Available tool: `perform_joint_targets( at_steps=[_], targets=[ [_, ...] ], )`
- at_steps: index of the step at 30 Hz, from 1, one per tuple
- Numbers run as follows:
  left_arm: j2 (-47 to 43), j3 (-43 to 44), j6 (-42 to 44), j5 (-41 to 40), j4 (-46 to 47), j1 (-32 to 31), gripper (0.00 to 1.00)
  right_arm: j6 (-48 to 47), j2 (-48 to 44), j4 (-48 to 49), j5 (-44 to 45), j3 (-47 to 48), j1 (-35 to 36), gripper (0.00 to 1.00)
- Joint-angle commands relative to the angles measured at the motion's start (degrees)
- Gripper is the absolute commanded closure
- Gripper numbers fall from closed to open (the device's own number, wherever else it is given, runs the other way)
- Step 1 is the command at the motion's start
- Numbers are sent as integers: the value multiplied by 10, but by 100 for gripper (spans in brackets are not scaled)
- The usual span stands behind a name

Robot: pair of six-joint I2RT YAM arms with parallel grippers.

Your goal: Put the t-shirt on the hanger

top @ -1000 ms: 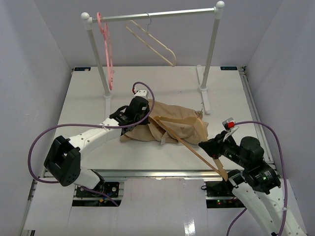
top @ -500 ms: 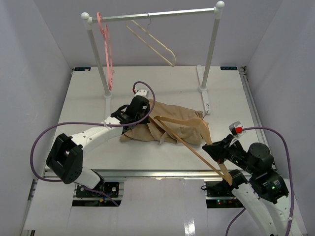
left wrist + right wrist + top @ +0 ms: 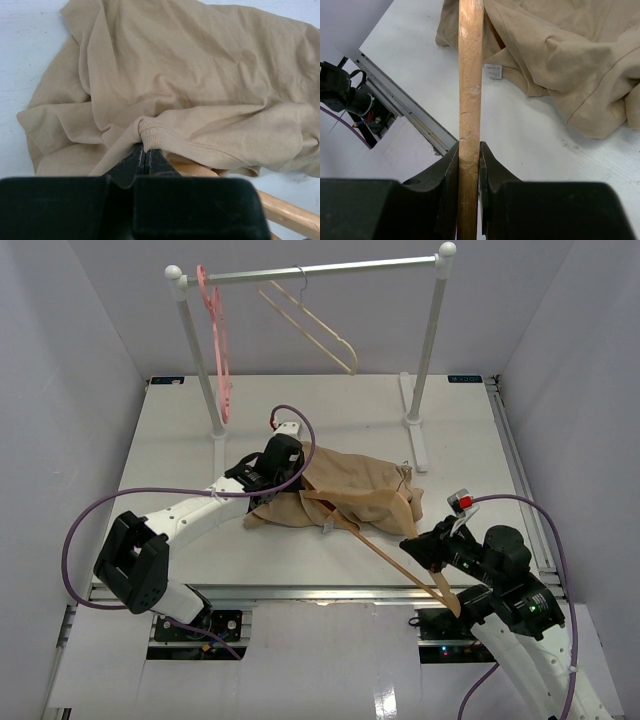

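The tan t-shirt (image 3: 360,490) lies crumpled in the middle of the table; it fills the left wrist view (image 3: 200,75) and shows in the right wrist view (image 3: 560,55), its white label (image 3: 493,71) facing up. My left gripper (image 3: 288,480) is shut on the shirt's ribbed collar edge (image 3: 150,135) at the shirt's left side. The light brown wooden hanger (image 3: 385,553) runs diagonally from under the shirt toward the front right. My right gripper (image 3: 428,552) is shut on its wooden arm (image 3: 470,100). A piece of the hanger shows under the cloth in the left wrist view (image 3: 285,212).
A clothes rail (image 3: 310,272) stands at the back on two white posts. A pink plastic hanger (image 3: 217,335) and a pale cream hanger (image 3: 310,325) hang from it. The rail's right foot (image 3: 417,440) lies close behind the shirt. The table's front edge (image 3: 300,590) is near my right gripper.
My right gripper, holding the hanger, moved a little right and then came back left and slightly forward. The left gripper has kept its hold and barely moved.
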Motion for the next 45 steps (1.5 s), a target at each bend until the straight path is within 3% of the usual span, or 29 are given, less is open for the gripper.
perform_joint_targets(
  at_steps=[1,13,19,27,35,40,45],
  targets=[
    [-25,-5,-10,26,17,3,100,14,7,99,2,-9,1,92],
    [-75,-23,-4,48,8,3,100,-4,25,166,31,-40,1,92],
    [-112,5,31,92,-8,3,100,-7,70,255,-66,-67,2,92],
    [-135,78,75,159,-49,3,100,4,133,376,-128,-69,3,92],
    [-130,105,69,300,-50,3,100,3,186,484,-88,-78,9,92],
    [-131,126,63,338,-48,3,100,-30,270,522,-64,-66,29,92],
    [-132,136,57,373,-45,3,100,-38,331,637,-50,-90,81,92]
  ],
)
